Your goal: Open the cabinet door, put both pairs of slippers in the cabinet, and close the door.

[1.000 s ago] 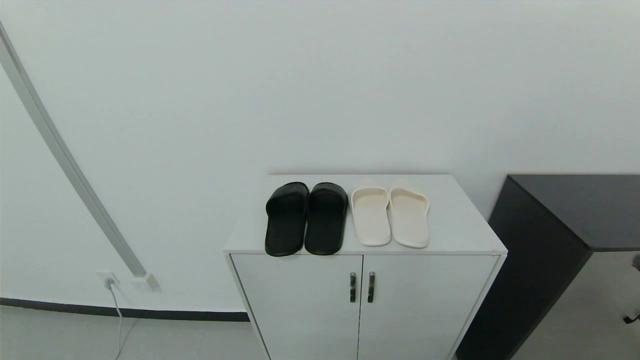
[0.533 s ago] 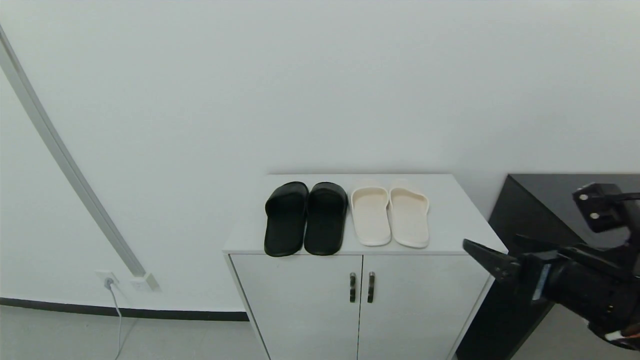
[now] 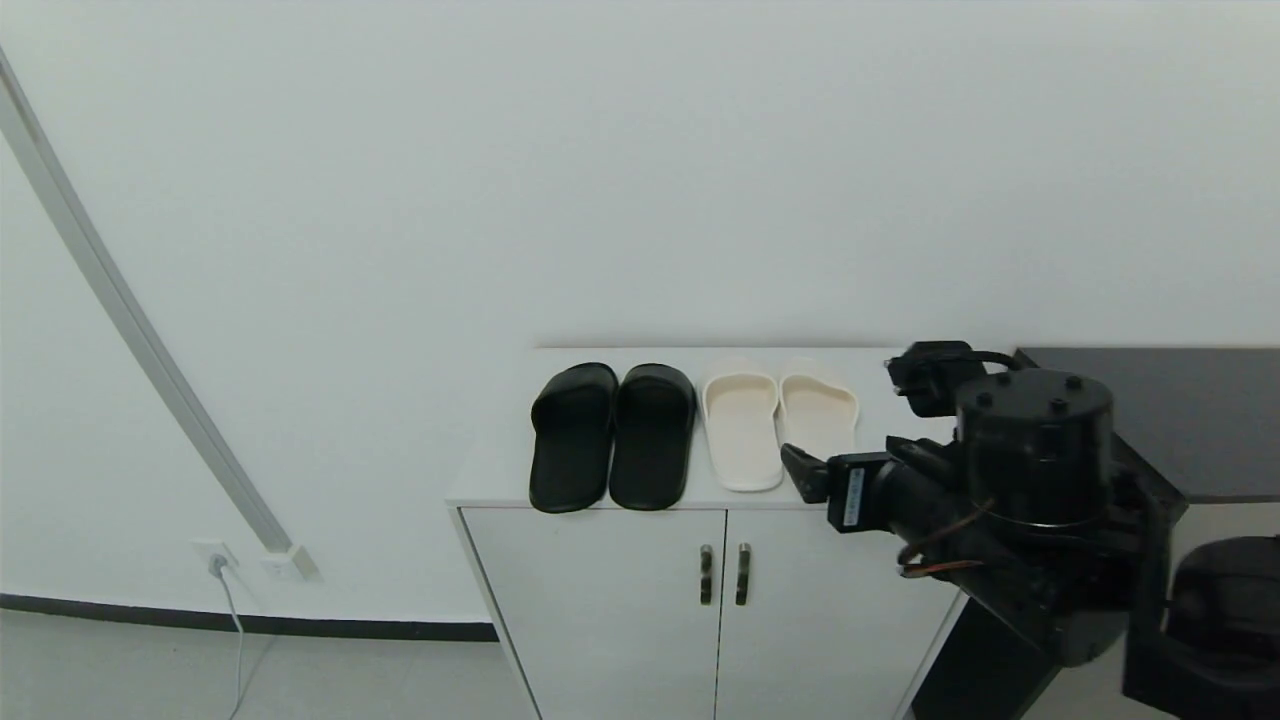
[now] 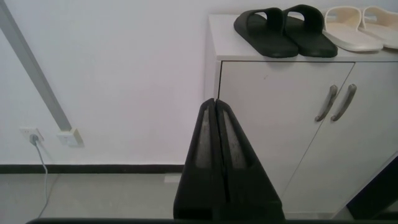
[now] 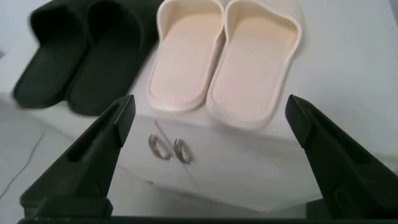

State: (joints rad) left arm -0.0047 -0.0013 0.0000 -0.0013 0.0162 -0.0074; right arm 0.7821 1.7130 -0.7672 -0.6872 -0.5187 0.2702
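Honestly, the sketchy part here is that nothing's open yet: the cabinet (image 3: 495, 475) has its left door (image 3: 600, 620) and right door (image 3: 830, 620) both shut. The left handle (image 3: 706, 574) and right handle (image 3: 742, 573) sit side by side at the middle seam with barely a gap. The right gripper (image 5: 210, 102) hangs over the near right part of the top, fingers spread wide with nothing between them, close by the heels of the cream slippers (image 3: 745, 440). The black slippers (image 3: 640, 440) are just left of those, and all 4 heels line up at the near edge, directly over the doors. So my guess at failure 1: dropping from here toward a handle drags a finger across a cream heel and tips that slipper off the near edge onto the floor (image 3: 120, 670). Failure 2: with the jaws this wide it could close around both handles at once, or grab the wrong handle, and then the pull either jams or yanks the wrong door. Failure 3: the handles are thin, so a shallow grip may slip off mid-pull. The left gripper (image 4: 215, 106) is low, off to the near left of the cabinet, clamped tight on nothing, so it can't catch anything. Also the dark table (image 3: 1200, 420) sits just right of the cabinet, and I'd worry the right door or the elbow bumps it on a wide swing.
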